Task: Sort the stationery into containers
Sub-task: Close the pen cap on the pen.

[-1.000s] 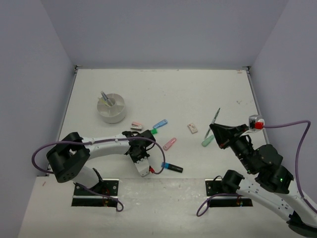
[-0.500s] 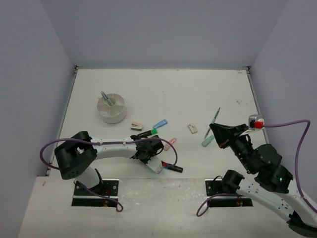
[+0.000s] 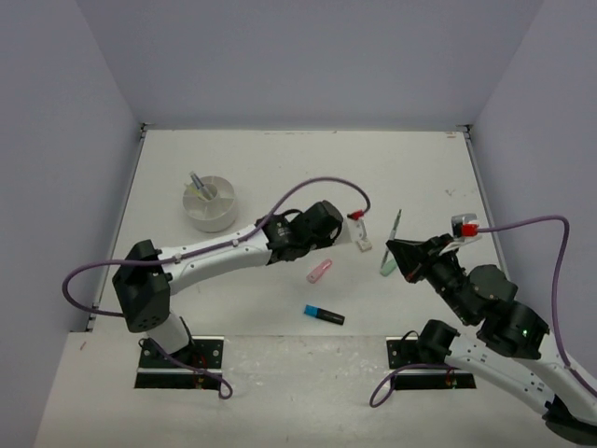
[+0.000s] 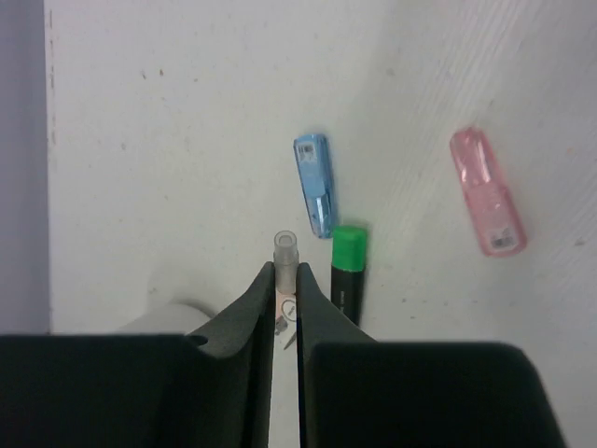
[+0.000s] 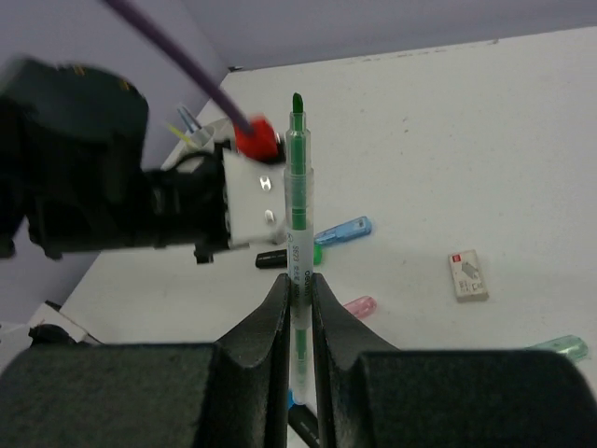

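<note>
My left gripper [image 3: 312, 233] hangs over the table's middle, shut on a thin grey-tipped pen [image 4: 284, 248]. Its jaws [image 4: 284, 273] stand just above a black highlighter with a green end [image 4: 347, 271], beside a pastel blue marker [image 4: 315, 182] and a pink marker [image 4: 488, 191]. My right gripper [image 3: 396, 250] is shut on a clear green pen [image 5: 297, 187] and holds it upright above the table at the right. The round white cup [image 3: 210, 207] stands at the back left with pens in it.
A small eraser [image 3: 362, 241] and a mint marker [image 3: 390, 265] lie near my right gripper. A black highlighter with a blue end [image 3: 324, 315] lies near the front. The pink marker [image 3: 319, 271] lies in the middle. Walls close the table's sides and back.
My left arm has swung from the front, beside the blue-ended highlighter, back and right to above the green-ended highlighter. My right gripper has shifted slightly left with its pen.
</note>
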`<move>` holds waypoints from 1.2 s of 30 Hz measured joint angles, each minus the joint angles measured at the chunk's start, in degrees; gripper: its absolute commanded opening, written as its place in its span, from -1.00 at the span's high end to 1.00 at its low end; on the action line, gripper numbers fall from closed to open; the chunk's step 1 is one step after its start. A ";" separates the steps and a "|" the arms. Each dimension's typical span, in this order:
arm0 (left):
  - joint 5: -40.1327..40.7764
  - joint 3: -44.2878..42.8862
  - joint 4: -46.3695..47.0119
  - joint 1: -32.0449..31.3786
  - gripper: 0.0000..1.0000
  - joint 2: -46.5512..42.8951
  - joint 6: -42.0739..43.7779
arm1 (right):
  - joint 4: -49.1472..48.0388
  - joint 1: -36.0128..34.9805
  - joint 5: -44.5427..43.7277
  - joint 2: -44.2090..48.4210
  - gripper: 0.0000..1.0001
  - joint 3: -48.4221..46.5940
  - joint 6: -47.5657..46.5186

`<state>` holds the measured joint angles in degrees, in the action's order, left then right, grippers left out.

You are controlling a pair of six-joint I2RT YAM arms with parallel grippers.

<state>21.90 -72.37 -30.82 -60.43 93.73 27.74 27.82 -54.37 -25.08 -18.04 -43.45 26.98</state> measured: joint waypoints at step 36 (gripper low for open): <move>-58.23 23.56 49.64 23.94 1.00 -30.86 -81.78 | -26.67 0.06 32.07 -21.29 1.00 8.69 13.46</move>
<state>-36.33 -48.82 18.83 -36.49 62.87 -54.04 1.15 -54.31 6.99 -39.33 -34.75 40.44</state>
